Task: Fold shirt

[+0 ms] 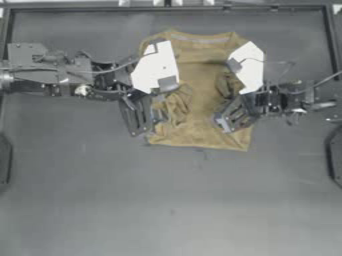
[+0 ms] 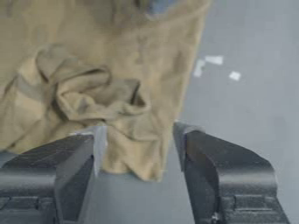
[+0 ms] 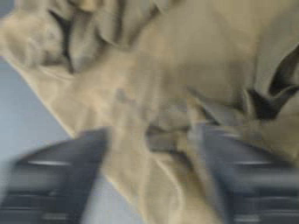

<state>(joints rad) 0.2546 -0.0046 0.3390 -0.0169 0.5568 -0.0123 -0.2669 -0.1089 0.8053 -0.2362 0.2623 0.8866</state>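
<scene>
Shirt: the tan, blotchy short-sleeved soft-fabric shirt lay crumpled on the far middle of the dark grey table, pale neckband toward the far edge.
Left gripper: your left gripper sat at the shirt's left edge, jaws apart, a rumpled fold between them.
Right gripper: your right gripper rested on the shirt's right side, jaws apart over bunched cloth.

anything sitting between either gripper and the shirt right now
Nothing visible does. The left gripper sits open at the shirt's edge, with a rumpled fold in the gap. The right gripper is already over the fabric on the opposite side, its jaws apart around bunched cloth.
</scene>
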